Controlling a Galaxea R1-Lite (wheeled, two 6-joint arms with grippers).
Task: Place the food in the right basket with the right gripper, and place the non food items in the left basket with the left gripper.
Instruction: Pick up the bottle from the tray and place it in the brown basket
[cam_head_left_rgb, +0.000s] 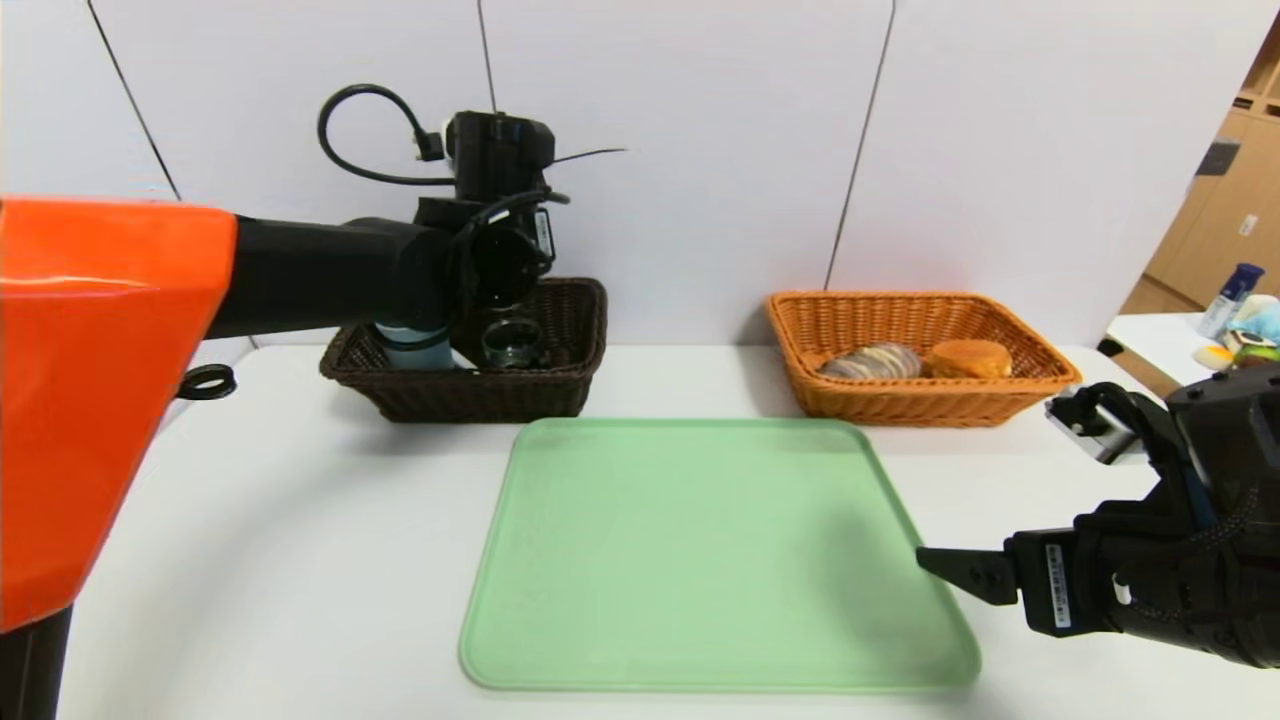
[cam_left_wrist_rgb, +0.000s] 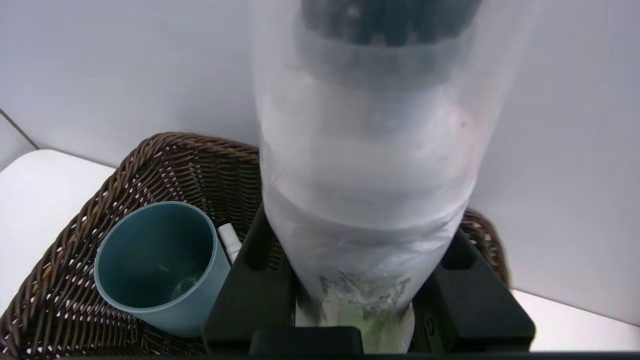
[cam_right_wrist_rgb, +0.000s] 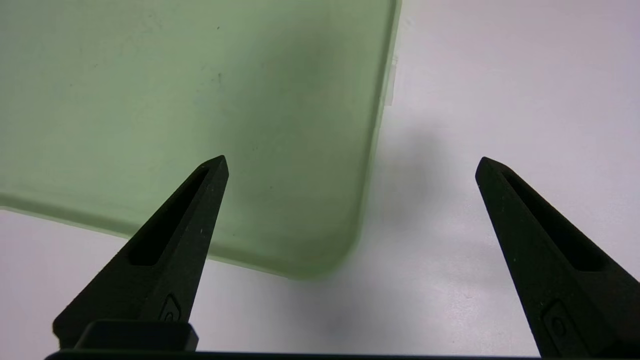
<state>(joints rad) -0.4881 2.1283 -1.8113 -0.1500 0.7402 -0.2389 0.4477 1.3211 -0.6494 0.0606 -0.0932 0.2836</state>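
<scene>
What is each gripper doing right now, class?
Left gripper: closed on the clear plastic bottle.
Right gripper: open, holding nothing.

The head camera is looking forward and down from above, taking in the white table, the green tray in the middle and both baskets at the far edge. The left wrist camera is sitting very close above the dark brown basket at far left, facing down into it, sharing that basket with the head view. The right wrist camera is hovering close over the tray's near right corner, facing down, sharing tray and table.
</scene>
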